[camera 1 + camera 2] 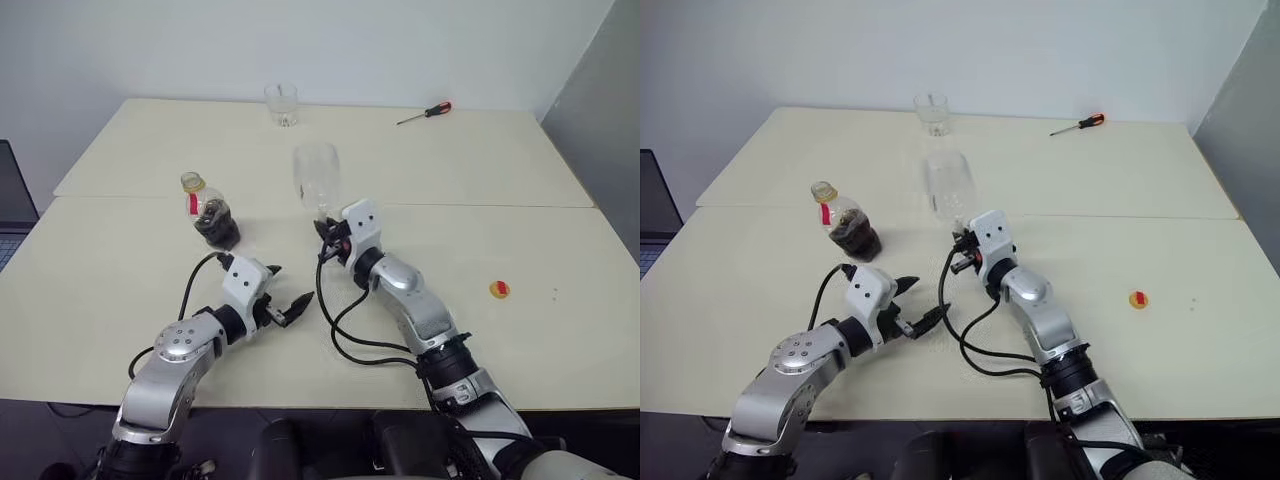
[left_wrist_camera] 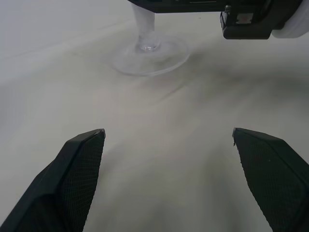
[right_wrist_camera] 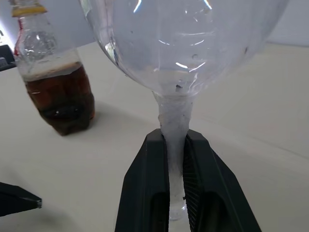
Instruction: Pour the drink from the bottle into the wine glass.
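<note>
The clear wine glass (image 1: 317,176) is held upright over mid table, its bowl empty and its round foot (image 2: 152,52) off the tabletop. My right gripper (image 3: 176,159) is shut on the thin stem just under the bowl. To its left stands the squat bottle (image 1: 210,214), uncapped, with the dark brown drink (image 3: 60,99) filling its lower half. My left gripper (image 1: 290,286) hovers open over the table in front of the bottle and to the near left of the glass, holding nothing.
A short clear tumbler (image 1: 281,104) stands at the table's far edge, with a red-handled screwdriver (image 1: 426,113) to its right. A small yellow and red cap (image 1: 499,290) lies on the right side. A dark laptop (image 1: 12,205) sits at the far left.
</note>
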You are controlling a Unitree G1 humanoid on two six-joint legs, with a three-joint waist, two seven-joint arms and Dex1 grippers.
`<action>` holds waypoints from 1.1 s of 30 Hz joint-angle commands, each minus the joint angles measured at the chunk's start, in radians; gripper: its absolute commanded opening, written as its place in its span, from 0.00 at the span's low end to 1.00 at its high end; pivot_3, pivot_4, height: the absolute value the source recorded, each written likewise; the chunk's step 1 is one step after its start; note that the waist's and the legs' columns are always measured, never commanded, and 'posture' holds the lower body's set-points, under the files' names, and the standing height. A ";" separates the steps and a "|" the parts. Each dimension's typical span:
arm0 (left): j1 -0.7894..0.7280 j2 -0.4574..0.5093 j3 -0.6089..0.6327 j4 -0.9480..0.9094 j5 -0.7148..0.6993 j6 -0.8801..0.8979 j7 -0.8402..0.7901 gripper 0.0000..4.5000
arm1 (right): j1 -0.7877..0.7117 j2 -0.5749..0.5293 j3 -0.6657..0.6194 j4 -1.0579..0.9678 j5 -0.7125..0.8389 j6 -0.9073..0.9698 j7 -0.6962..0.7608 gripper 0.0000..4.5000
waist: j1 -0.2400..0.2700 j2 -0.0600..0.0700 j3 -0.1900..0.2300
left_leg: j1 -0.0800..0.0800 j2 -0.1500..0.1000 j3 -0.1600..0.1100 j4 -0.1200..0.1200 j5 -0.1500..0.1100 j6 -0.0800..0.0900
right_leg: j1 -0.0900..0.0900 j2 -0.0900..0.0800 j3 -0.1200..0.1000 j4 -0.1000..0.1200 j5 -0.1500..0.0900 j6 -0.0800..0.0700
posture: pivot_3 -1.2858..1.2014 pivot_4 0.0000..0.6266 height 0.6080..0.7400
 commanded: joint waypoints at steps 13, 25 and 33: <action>0.007 0.044 0.045 -0.053 -0.024 0.003 -0.016 1.00 | -0.012 0.027 -0.012 0.084 -0.144 -0.059 -0.149 0.03 | 0.001 -0.001 -0.001 | 0.001 -0.001 0.000 0.000 0.000 0.000 | 0.001 -0.003 -0.001 0.000 0.000 0.000 | 0.52 0.24 1.00; -0.048 0.054 0.042 -0.020 -0.024 -0.007 -0.029 1.00 | 0.058 -0.044 0.019 0.040 -0.157 -0.011 -0.045 0.11 | 0.001 -0.002 -0.001 | 0.003 -0.001 0.000 0.000 0.000 0.000 | 0.004 -0.003 -0.001 0.000 0.000 0.001 | 0.52 0.24 1.00; -0.071 0.057 0.062 0.031 -0.023 -0.032 -0.038 1.00 | 0.033 -0.057 0.003 0.042 -0.165 -0.008 -0.028 0.71 | -0.002 -0.003 -0.002 | 0.003 0.000 0.000 0.000 0.000 0.000 | 0.003 -0.003 0.000 0.000 0.000 0.000 | 0.52 0.24 1.00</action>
